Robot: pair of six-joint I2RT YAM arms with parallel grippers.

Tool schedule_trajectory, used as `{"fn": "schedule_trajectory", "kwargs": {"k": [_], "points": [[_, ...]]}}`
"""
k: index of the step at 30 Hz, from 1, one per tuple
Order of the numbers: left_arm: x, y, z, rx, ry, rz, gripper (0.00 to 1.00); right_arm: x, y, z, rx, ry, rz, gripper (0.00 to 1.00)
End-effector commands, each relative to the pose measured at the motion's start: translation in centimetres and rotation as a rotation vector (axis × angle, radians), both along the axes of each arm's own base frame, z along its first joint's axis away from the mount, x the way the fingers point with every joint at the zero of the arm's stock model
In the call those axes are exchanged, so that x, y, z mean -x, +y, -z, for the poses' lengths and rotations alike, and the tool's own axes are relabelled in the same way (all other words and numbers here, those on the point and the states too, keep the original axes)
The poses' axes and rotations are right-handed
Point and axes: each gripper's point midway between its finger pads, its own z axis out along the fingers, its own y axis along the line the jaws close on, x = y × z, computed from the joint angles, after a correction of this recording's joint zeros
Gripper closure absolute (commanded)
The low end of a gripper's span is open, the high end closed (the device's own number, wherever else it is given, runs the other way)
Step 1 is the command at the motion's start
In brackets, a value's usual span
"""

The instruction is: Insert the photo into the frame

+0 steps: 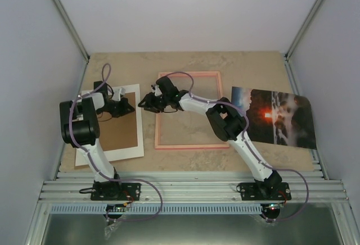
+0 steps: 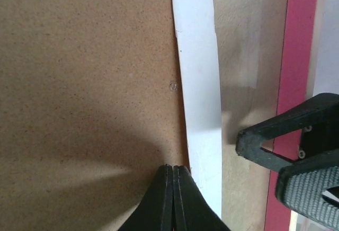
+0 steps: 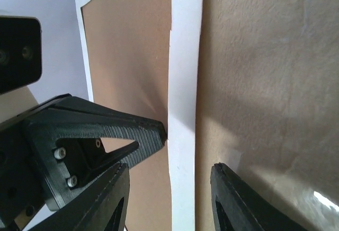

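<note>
Left gripper [image 2: 174, 168], jaws pressed together, at brown board [image 2: 79, 82] edge; right gripper [image 3: 170, 174] (jaws partly apart) over the adjoining white border [image 3: 185, 56].

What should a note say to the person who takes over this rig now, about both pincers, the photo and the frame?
Left pincer: shut, tips on the seam between the brown board and its white border.
Right pincer: open, its arm across the frame, jaws either side of that white border.
Photo: lies flat at the right of the table, no pincer on it.
Frame: mid-table, empty.
Done: nothing yet. Left: fetch the photo and lay it inside the frame.
</note>
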Motion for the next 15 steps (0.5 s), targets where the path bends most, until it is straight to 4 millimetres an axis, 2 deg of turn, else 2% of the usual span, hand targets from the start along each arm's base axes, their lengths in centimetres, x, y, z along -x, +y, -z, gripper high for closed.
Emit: {"fn": "schedule_trajectory", "kwargs": {"k": [1, 5, 9, 12, 15], "points": [[0.1, 0.0, 1.7, -0.002, 0.037, 0.004, 1.0, 0.8, -0.3, 5.3, 0.103, 0.079, 0.029, 0.56], [0.4, -0.6, 2.1, 0.007, 0.046, 0.027, 1.0, -0.1, -0.5, 6.0, 0.165, 0.042, 0.062, 0.58], [0.7, -1.4, 2.2, 0.013, 0.049, 0.052, 1.0, 0.2, -0.5, 7.0, 0.206, 0.042, 0.062, 0.56], [0.7, -1.9, 2.3, 0.016, 0.052, 0.064, 1.0, 0.7, 0.0, 6.9, 0.181, 0.048, 0.034, 0.55], [0.8, -1.9, 2.5, 0.016, 0.058, 0.066, 1.0, 0.7, 0.6, 5.7, 0.143, 0.029, 0.018, 0.6]]}}
